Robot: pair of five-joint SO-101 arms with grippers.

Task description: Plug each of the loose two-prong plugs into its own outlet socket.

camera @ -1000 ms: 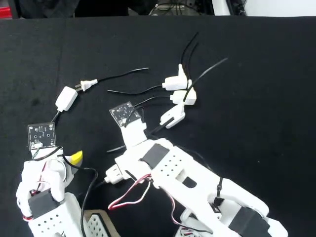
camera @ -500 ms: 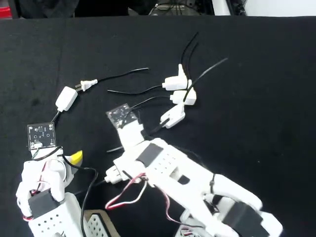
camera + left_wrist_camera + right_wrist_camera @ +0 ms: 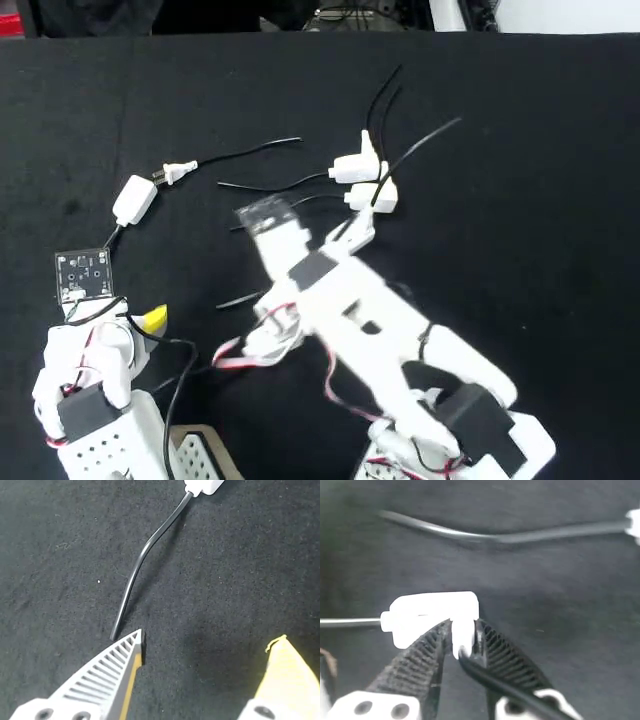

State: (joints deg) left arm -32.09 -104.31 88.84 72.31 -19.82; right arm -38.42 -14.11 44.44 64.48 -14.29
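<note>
My right gripper (image 3: 464, 630) is shut on a white plug (image 3: 432, 612) whose black cord runs off to one side. In the high view the right arm (image 3: 330, 290) lies across the middle of the cloth and covers that plug. Just beyond its wrist lie three white outlet sockets (image 3: 355, 165), (image 3: 372, 195), (image 3: 355, 232), each with a black cord. A loose two-prong plug (image 3: 175, 172) lies far left beside a fourth white socket (image 3: 133, 200). My left gripper (image 3: 207, 642) hangs open over the end of that socket's cord (image 3: 135, 575), holding nothing. Its yellow fingertip (image 3: 153, 320) shows near left.
Black cloth (image 3: 520, 200) covers the whole table, with bare room on the right and far sides. A short black cord end (image 3: 235, 300) lies beside the right arm. Another black cord (image 3: 495, 535) crosses the cloth beyond the held plug.
The right arm has swung right and away from the front edge, bringing its wrist closer to the cluster of sockets. The left arm and the loose plug have stayed put.
</note>
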